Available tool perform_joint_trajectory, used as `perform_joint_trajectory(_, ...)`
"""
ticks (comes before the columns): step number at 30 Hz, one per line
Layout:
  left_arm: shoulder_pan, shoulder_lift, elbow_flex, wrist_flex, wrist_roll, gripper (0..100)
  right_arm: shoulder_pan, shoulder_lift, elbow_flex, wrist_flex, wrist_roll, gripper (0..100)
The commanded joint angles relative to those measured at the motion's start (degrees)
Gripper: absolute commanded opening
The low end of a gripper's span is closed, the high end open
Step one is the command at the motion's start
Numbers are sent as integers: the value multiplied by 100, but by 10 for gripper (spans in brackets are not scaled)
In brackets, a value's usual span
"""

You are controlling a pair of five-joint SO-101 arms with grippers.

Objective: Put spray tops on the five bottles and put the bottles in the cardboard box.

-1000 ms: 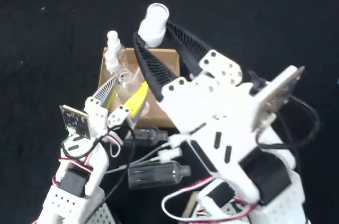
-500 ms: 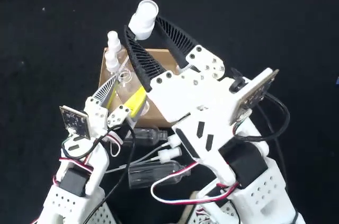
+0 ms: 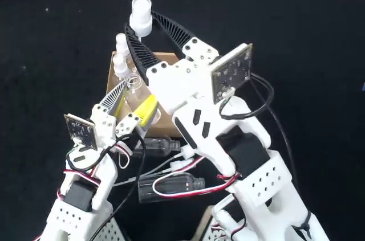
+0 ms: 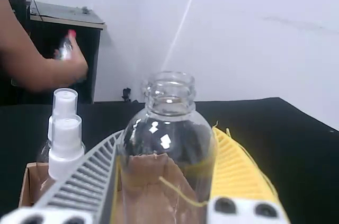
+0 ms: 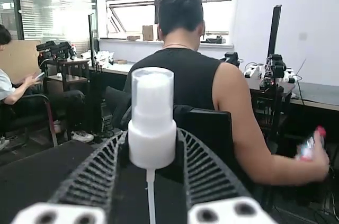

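Black worktop point(image 3: 51, 36) with the cardboard box point(image 3: 112, 78) left of centre, about midway between the far and near edges, just ahead of both arm bases; I'd guess that's so either arm can drop into it without a long reach. My left hand point(image 3: 137, 94) is clamped round the body of an open bottle point(image 3: 133, 81), upright, over or in the box, can't tell which. It reads as a fixture, steadying the neck for capping. My right hand point(image 3: 141, 24) is clenched on a spray top point(image 3: 140, 8), held high beyond the box's far side, nozzle end up, so the dip tube point(image 5: 150, 192) hangs free to thread in first. Two capped bottles point(image 3: 120, 63) stand in the box's far left corner, done. Two bare bottles point(image 3: 148, 192) lie on their sides by the near edge between the arm bases, two loose spray tops beside them; parked stock, I reckon. Views: the high view gives me the offset, with the top not yet over the neck but off toward the far edge. The left wrist view confirms the neck is open and plumb, with both fingers bearing on the body below the shoulder, which is harder to read from above. The right wrist view shows the tube straight and the fingers pinching the collar; alignment to the neck I have to take from the high view.
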Motion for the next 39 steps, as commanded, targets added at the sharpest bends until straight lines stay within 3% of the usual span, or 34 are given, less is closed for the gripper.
perform_joint_trajectory(1,66,-105,92,-114,9,30,149,22,-462,281,62,11)
perform_joint_trajectory(9,66,-105,92,-114,9,30,149,-119,-971,905,18,11)
perform_joint_trajectory(23,66,-105,92,-114,9,30,149,-505,-892,853,18,11)
perform_joint_trajectory(30,66,-97,92,-97,9,30,-193,-488,-576,598,62,11)
perform_joint_trajectory(39,75,-105,92,299,18,30,-185,-409,-462,615,264,11)
